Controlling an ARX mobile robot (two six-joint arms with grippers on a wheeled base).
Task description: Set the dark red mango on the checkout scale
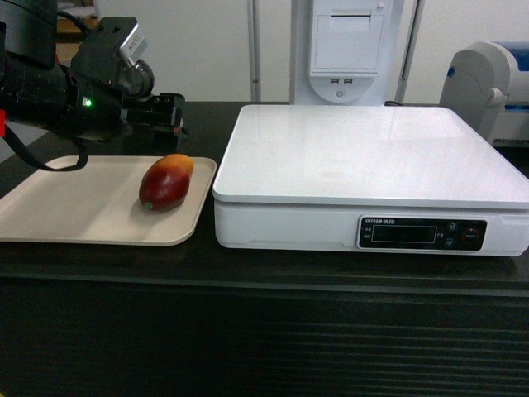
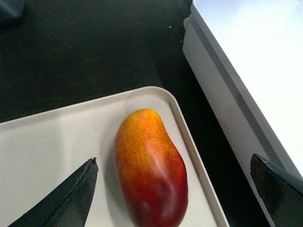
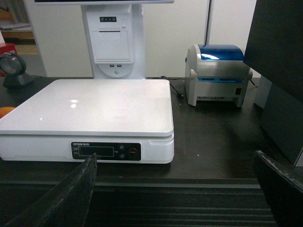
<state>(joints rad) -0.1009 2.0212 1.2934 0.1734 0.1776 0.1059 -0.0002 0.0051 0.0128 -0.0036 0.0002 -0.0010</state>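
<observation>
From the head camera I see the dark red mango (image 1: 166, 183) lying on its side on the beige tray (image 1: 74, 207), near the tray's right edge, at the left end of the counter (image 1: 264, 265). The scale (image 1: 372, 178) stands just beside the tray on the right, its platter bare and its dark display strip facing me at the counter's front edge. My left pincer (image 1: 169, 112) hangs above the tray's back edge, behind the mango and not touching it; in this view I cannot judge its opening. The left wrist camera settles that: the two dark fingers (image 2: 71, 198) stand wide apart at the bottom corners of the picture, the mango (image 2: 150, 168) between them with its yellow-orange end pointing to the tray's corner (image 2: 163, 94), and the scale's white side wall (image 2: 222, 109) running down the right, apart from the tray by a strip of black counter. The right arm does not appear in the head view; its own camera shows the right pincer (image 3: 175, 194) spread open with nothing in it, out in front of the counter's ribbed front, facing the scale (image 3: 94, 113). That view also shows the blue-topped printer (image 3: 218, 73) at the counter's back right and a sliver of orange (image 3: 5, 111) at the scale's left edge.
</observation>
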